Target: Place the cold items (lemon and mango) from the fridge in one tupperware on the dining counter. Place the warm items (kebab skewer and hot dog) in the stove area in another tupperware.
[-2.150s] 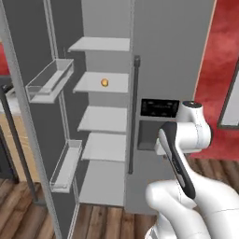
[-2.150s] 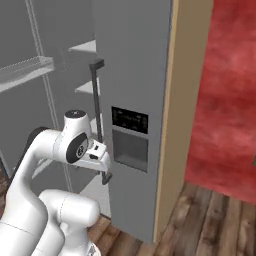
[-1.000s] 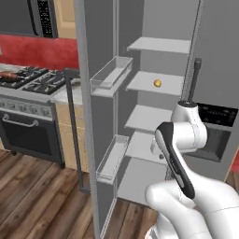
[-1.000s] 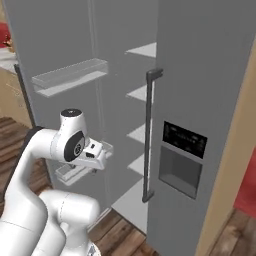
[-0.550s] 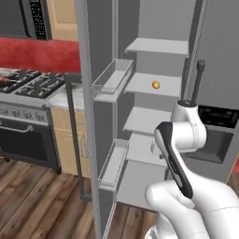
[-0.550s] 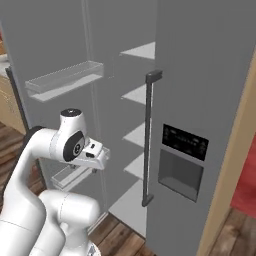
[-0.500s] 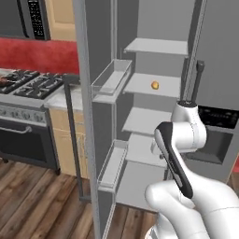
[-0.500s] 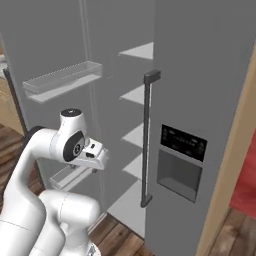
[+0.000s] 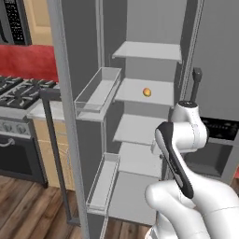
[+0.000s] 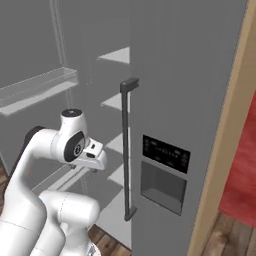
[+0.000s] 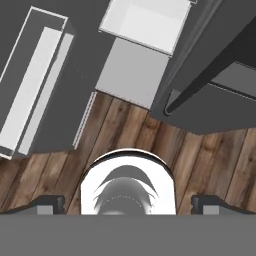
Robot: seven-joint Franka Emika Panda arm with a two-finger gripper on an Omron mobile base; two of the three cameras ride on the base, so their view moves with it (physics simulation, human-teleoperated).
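I see the grey fridge [image 9: 140, 28] with its left door swung open, white shelves bare except for one small round orange fruit [image 9: 146, 92], upper centre of the left base view, on the second shelf from the top. I cannot tell whether it is the lemon or the mango. My two-finger gripper [image 11: 127, 204] points down at the wooden plank floor [image 11: 210, 160], its dark tips far apart at the bottom corners of the hand view, holding nothing. A black gas stove [image 9: 18, 93] sits at the left edge.
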